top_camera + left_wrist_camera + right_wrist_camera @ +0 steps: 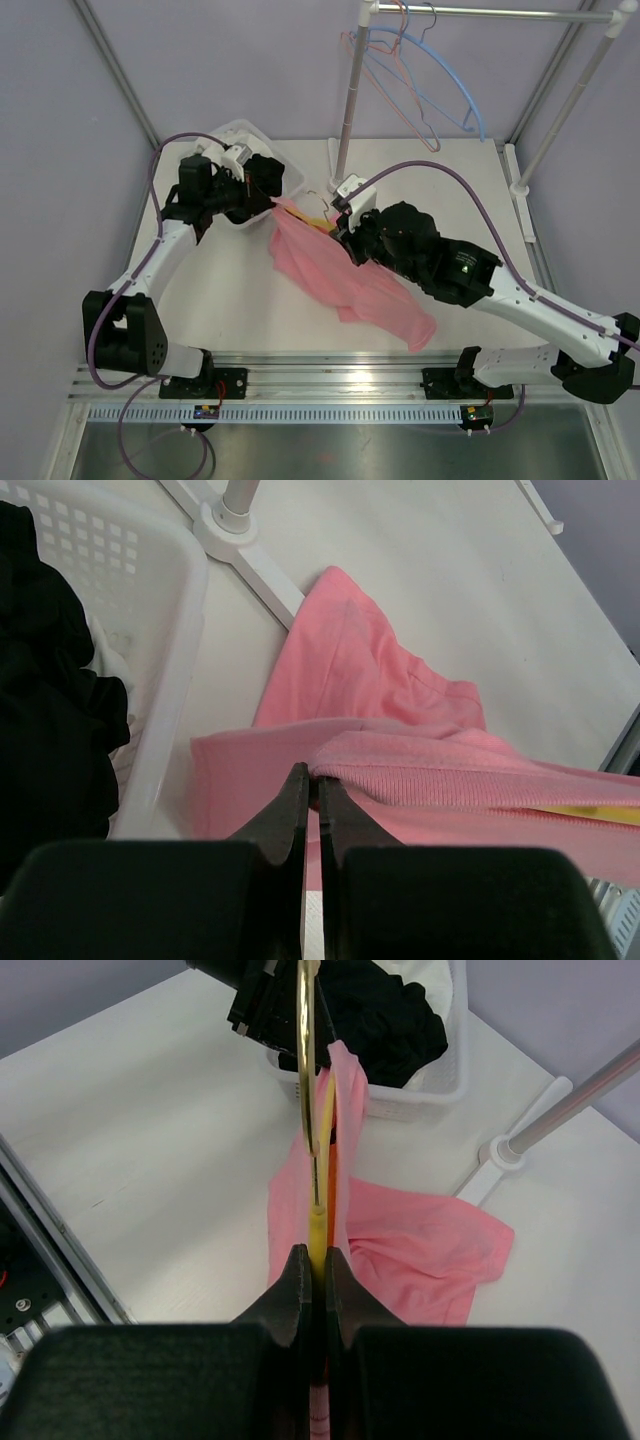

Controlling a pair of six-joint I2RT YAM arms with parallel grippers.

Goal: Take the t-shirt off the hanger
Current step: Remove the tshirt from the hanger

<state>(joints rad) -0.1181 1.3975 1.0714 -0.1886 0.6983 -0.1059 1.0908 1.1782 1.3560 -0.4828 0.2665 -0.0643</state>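
Tabletop [230, 300] white, walls [250, 60] lilac; left gripper [312, 777] pinches t-shirt [380, 680], right gripper [312, 1255] clamps hanger [318, 1228].

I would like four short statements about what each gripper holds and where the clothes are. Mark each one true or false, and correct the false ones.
1. The left gripper is shut on the pink t-shirt. True.
2. The right gripper is open and empty. False: it is shut on the yellow hanger.
3. The white basket holds black clothing. True.
4. The t-shirt is completely off the hanger. False: the hanger runs inside the pink fabric, and only its hook end and a short yellow part show.
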